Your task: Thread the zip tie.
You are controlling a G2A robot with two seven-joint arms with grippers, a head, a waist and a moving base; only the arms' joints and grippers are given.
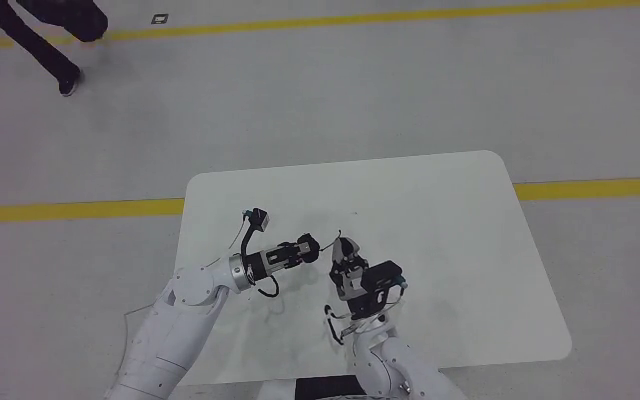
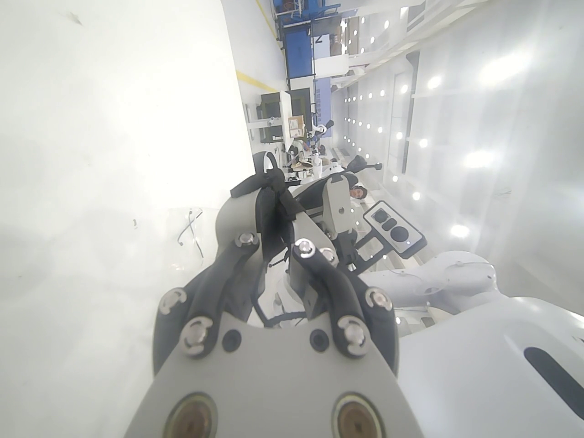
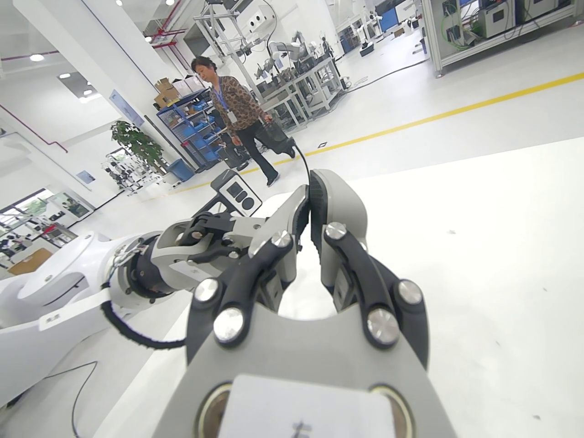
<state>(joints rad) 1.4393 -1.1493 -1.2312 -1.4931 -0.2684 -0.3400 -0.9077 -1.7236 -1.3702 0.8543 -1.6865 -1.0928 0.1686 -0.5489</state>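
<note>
Top view: white table, rounded corners. Both grippers over its middle, nearer front edge. Wide bare top toward far and right edges. Left gripper and right gripper tip to tip, very close. Yellow floor line well beyond far edge.

Left wrist view: left jaws pressed together; anything held between them cannot be told. Small dark speck on tabletop.

Right wrist view: right jaws closed on zip tie. Thin black strand rises above fingertips, clear of table.

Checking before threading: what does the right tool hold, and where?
The zip tie, pinched by its thin strap; one end pokes out of the right tool.
</note>
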